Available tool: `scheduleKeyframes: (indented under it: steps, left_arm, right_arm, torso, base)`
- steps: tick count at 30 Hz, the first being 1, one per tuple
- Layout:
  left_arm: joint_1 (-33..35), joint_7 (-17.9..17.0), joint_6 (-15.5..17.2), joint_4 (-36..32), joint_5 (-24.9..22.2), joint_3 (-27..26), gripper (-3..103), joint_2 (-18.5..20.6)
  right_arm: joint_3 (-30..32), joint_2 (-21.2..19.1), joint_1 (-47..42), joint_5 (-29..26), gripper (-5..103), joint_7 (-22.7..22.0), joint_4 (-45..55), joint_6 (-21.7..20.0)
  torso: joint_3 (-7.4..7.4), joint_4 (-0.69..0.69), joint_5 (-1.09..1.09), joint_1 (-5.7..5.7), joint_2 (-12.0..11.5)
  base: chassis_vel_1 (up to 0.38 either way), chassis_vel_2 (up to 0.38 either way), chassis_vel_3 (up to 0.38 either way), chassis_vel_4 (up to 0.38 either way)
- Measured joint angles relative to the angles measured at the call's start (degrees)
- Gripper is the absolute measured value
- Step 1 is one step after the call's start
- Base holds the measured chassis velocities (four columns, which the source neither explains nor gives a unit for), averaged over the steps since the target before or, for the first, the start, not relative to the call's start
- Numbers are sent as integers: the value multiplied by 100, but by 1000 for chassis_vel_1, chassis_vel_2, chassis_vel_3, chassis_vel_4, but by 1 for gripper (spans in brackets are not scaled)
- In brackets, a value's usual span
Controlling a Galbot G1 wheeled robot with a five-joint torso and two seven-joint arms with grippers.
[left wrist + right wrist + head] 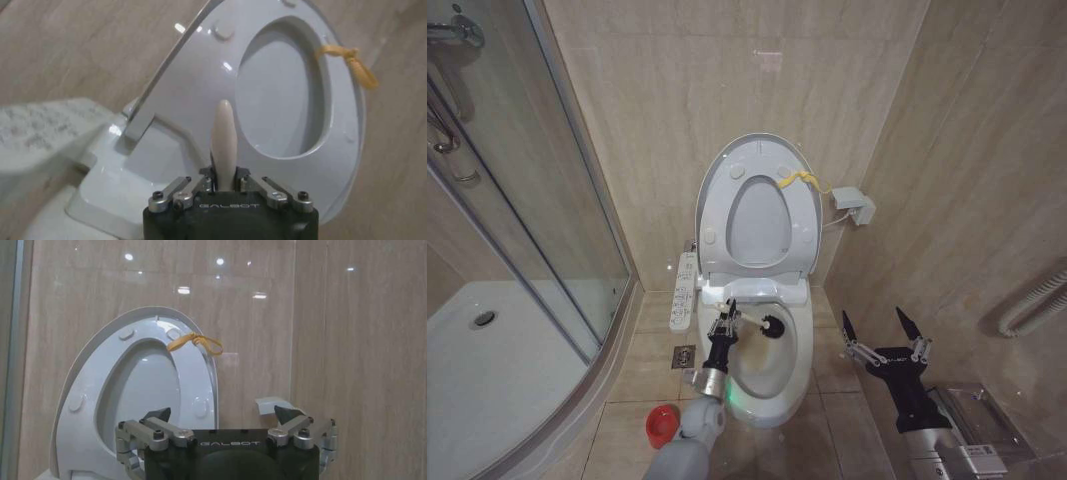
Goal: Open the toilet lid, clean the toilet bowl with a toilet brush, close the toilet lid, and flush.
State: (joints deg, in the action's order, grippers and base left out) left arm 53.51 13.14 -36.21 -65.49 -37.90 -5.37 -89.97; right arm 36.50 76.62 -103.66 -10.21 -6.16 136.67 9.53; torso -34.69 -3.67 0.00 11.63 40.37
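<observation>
Toilet lid [757,160] stood raised against the wall, seat ring up with it. Left end effector [724,325] was clenched on the toilet brush [772,325] handle, black head inside the toilet bowl [799,345] near its back. Right end effector [882,335] hung released beside the bowl. Judged: opening done, scrubbing underway; closing and flushing left.

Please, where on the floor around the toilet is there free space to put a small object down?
Free: the tiles right of the toilet bowl, up to the right tool, which hangs open there. Crowded: the left side, where the red holder cup stands by the shower tray. The left tool holds the toilet brush over the bowl.
</observation>
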Motion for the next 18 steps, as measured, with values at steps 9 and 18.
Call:
scheduleKeyframes:
  steps: [9,18]
  left_arm:
    - [-331,339,-261,957,-112,-107,19,-229]
    - [-457,472,-328,1018,-473,-126,19,-226]
  right_arm:
    - [0,0,0,0,100,0,0,0]
    - [0,0,0,0,100,0,0,0]
  torso:
    - [0,1,0,0,0]
    - [0,-1,-1,0,0]
  base:
    - [0,0,0,0]
    - [0,0,0,0]
